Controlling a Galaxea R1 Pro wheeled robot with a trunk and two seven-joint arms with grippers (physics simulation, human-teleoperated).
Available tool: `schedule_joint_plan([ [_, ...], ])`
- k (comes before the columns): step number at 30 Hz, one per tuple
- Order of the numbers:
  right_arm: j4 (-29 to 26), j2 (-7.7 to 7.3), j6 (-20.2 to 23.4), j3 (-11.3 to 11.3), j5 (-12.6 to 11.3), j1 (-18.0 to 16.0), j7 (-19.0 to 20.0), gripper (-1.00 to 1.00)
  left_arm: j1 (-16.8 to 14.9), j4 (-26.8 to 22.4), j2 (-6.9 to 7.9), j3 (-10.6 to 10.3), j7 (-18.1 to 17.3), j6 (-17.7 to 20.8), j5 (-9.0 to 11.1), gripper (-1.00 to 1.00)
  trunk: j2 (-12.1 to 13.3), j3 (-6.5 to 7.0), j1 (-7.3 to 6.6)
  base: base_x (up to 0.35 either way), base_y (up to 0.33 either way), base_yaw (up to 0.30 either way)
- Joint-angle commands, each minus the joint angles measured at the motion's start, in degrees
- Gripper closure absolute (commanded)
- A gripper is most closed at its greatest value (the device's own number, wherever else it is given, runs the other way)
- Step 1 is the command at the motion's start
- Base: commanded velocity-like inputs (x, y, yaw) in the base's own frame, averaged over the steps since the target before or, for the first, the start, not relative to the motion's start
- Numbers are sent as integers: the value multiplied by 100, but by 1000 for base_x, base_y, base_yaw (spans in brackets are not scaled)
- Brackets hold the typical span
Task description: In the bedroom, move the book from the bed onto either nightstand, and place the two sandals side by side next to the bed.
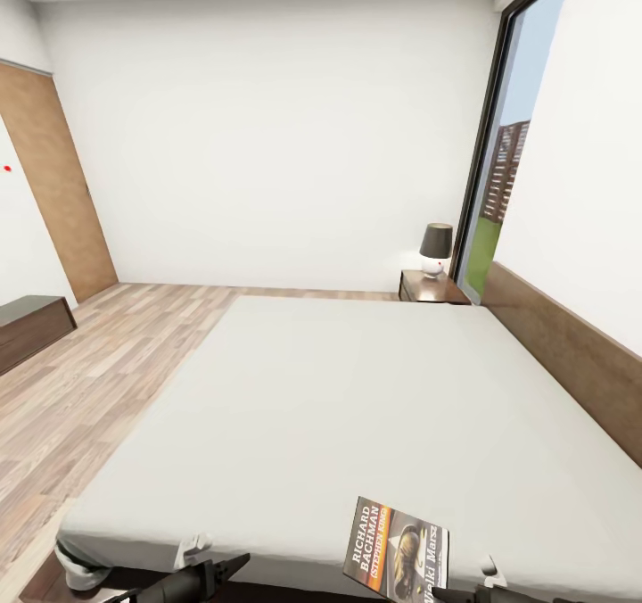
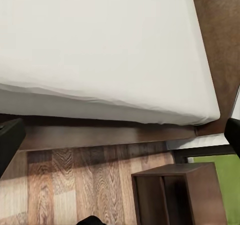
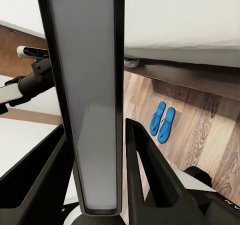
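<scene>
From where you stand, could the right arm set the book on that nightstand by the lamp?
Probably not. The right gripper is shut on the book, but the nightstand stands at the far side of the bed, with the whole mattress between.

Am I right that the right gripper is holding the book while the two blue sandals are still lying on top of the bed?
Not quite. The right gripper is holding the book, but the sandals are not on the bed. The right wrist view shows them side by side on the wood floor, next to the bed frame.
</scene>
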Motion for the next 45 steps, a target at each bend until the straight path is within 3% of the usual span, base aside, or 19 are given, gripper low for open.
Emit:
schedule_joint_plan([
  [1, -2, -5, 63, 42, -61, -4, 14, 100, -4, -2, 4, -40, -14, 36, 60, -100, -5, -7, 1, 0, 0, 0],
  [14, -11, -5, 63, 45, -61, -4, 14, 100, -4, 1, 4, -40, -14, 36, 61, -100, -5, -7, 1, 0, 0, 28],
  [45, -9, -5, 63, 44, -61, -4, 0, 100, -4, 5, -5, -40, -14, 36, 61, -100, -5, -7, 1, 0, 0, 210],
])
